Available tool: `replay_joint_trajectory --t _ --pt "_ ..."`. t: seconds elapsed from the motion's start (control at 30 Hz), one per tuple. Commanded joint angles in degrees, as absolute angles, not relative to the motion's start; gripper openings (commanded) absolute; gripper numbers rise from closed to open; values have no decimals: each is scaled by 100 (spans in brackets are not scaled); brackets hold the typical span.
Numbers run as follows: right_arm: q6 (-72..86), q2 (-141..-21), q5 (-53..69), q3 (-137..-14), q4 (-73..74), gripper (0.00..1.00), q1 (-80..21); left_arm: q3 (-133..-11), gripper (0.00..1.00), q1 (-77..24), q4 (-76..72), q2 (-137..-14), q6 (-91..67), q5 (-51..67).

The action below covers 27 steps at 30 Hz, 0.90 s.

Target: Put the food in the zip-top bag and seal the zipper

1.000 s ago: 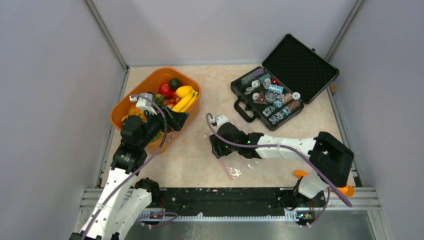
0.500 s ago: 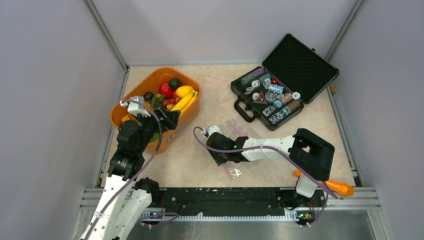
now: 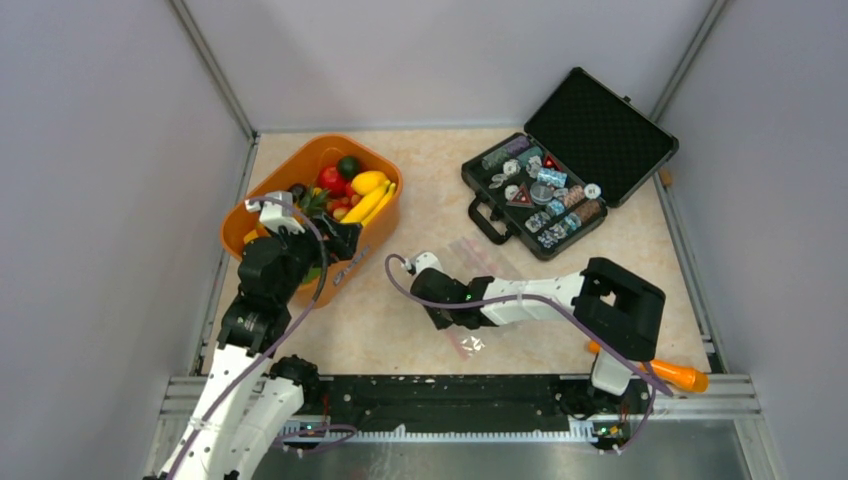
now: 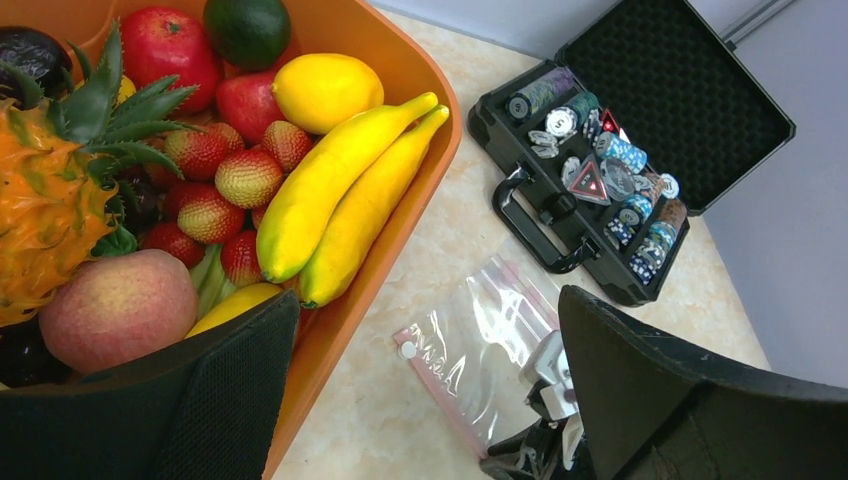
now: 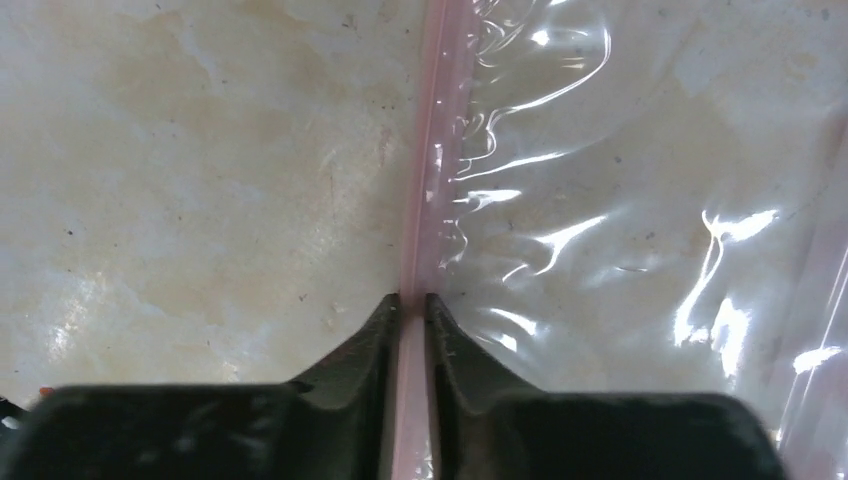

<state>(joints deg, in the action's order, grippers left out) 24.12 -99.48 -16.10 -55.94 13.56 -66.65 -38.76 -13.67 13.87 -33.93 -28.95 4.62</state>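
Well, the zip-top bag [image 5: 620, 200] lies flat on the beige marbled table [image 3: 420, 180], in the open middle between the orange basket [image 4: 425, 150] and the black case [image 4: 640, 150]. It is clear, thin and crinkled, catching white glints along its wrinkles, and the tabletop shows straight through it. I can't see anything inside it. The zipper [image 5: 425, 150] is a narrow pink strip running along the bag's edge, and a small white button-like spot sits at one corner of it.

The right gripper [image 5: 412, 300] is down at table level with its two dark fingers pinched in on that pink strip, one on either side and only the strip between them. From overhead, the right arm lies stretched across part of the bag.

The left gripper [image 4: 428, 310] hangs over the basket's near side with its fingers spread wide and nothing between them. All the food is in the basket: two yellow bananas [image 4: 340, 200], a lemon [image 4: 325, 90], strawberries [image 4: 245, 175], a red apple [image 4: 170, 45] and a dark green fruit [image 4: 248, 28].
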Motion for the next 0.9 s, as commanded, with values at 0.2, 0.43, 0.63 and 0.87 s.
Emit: replay_joint_trajectory --t 0.2,0.43,0.63,0.87 --pt "2717 -9661 -1576 -5368 1011 0 -6717 -4030 99 -1362 1309 -3431 -2815 650" --pt "2935 -9047 -1568 -5081 595 0 -6597 -4027 99 -1362 1262 -3583 -2732 1233" --pt "3431 -8127 -611 -4366 -409 0 -5864 -3965 99 -1371 896 -3807 -2654 2385" --pt "3642 -7673 -884 -4188 -259 0 -5357 -3734 99 -1631 622 -4139 -2684 3135"
